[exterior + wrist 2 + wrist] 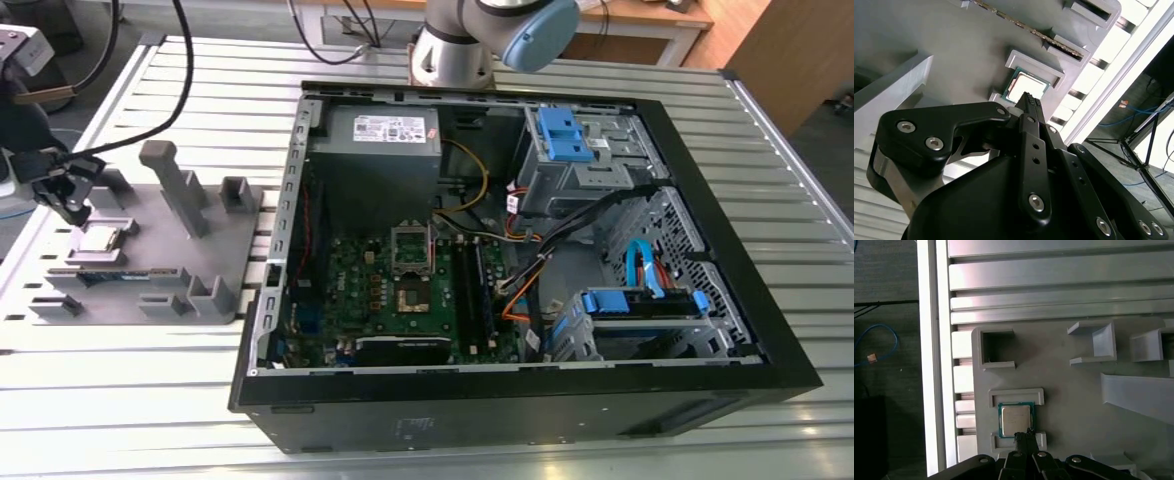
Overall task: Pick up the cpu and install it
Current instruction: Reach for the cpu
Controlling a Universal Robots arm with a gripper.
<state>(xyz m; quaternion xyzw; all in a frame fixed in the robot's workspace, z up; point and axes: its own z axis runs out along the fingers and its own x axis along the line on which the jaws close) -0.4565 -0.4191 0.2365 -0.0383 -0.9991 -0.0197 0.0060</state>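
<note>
Ribbed aluminium table [134,400] filled the scene. It carried a flat grey holder plate [220,250] at the exterior view's left and an open black computer case [507,412] across the centre and right.

On that plate the cpu [1015,419], a small square chip with a silvery top, lay flat in a shallow nest between 2 raised lips [1016,396], close to the plate's outer edge. The gripper [1024,433] hung directly over one edge of the chip. Its 2 black fingers [1030,107] were pressed together with nothing between them. The tips were not touching the chip.

In the exterior view the gripper sat at middle left, just above the chip, with 1 tall grey post [174,185] standing nearby on the plate.

Inside the case, a green motherboard [360,290] lay at lower centre with a square socket [411,295] on it. A grey power supply [384,135] sat above it, and blue drive brackets [561,130] at upper right. The robot arm [487,35] showed at top centre.
</note>
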